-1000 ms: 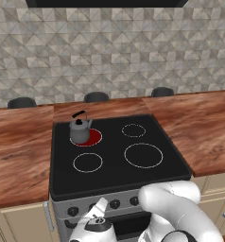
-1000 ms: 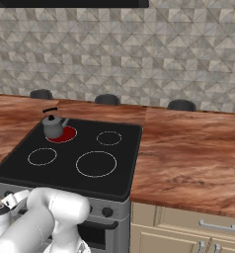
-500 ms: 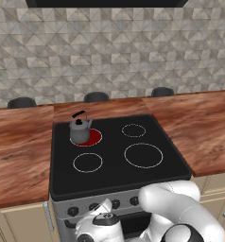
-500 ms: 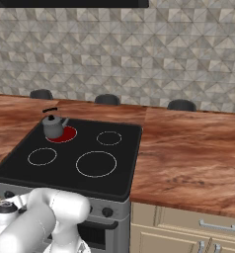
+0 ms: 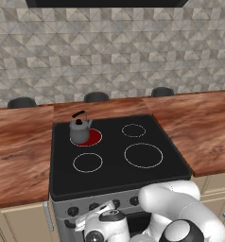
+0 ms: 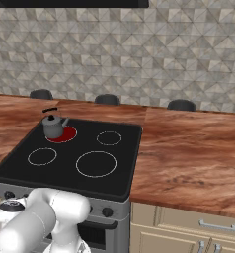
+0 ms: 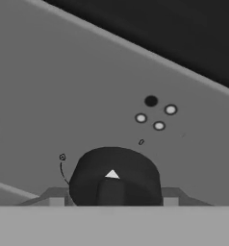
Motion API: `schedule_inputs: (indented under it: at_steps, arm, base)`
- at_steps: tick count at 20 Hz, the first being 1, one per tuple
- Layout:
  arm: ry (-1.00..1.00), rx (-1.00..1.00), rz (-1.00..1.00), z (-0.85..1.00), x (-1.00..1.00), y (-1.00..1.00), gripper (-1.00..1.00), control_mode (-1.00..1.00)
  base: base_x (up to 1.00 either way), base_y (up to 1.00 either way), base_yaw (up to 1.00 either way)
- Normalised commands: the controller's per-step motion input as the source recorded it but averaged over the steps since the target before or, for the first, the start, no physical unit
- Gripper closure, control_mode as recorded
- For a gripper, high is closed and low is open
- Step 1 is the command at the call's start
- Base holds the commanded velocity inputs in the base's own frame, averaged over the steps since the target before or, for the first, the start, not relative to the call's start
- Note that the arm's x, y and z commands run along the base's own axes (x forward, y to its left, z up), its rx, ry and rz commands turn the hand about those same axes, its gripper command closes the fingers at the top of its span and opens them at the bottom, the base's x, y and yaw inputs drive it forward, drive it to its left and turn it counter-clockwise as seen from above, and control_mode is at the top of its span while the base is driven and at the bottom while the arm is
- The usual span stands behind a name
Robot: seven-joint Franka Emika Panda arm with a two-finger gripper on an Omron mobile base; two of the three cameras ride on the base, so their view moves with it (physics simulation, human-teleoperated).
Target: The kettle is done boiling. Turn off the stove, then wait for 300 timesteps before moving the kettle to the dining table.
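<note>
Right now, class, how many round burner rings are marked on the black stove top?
4: back left, glowing red under the kettle; back right; front left; front right. None look hidden.

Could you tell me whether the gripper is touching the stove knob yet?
Cannot tell. In the hand view the knob sits close at the bottom between where the fingertips would rise, but neither contact nor gap shows plainly.

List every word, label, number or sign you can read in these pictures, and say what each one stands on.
No words, brands or numbers can be read anywhere.
White triangle pointer: on the black knob of the stove front.
Four small dots, one dark and three white: burner diagram on the grey panel above that knob.
Two tiny marks joined by a thin arc beside the knob: too small to read.
</note>
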Motion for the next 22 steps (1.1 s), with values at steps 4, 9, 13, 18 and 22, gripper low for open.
schedule_inputs:
  at_steps: [4, 9, 13, 18, 22]
  arm:
    - [0.0, 0.29, 0.0, 0.0, -0.01, 0.0, 1.0, -1.0]
    - [0.0, 0.29, 0.0, 0.0, 0.0, 0.0, 1.0, -1.0]
    - [0.0, 0.28, 0.0, 0.0, 0.0, 0.0, 1.0, -1.0]
    - [0.0, 0.21, 0.0, -0.02, -0.04, 0.0, 1.0, -1.0]
    - [0.0, 0.16, 0.0, -0.03, -0.11, 0.0, 1.0, -1.0]
  base:
    - [0.0, 0.0, 0.0]
    - [0.0, 0.0, 0.0]
    - [0.0, 0.0, 0.0]
    - [0.0, 0.0, 0.0]
    - [0.0, 0.0, 0.0]
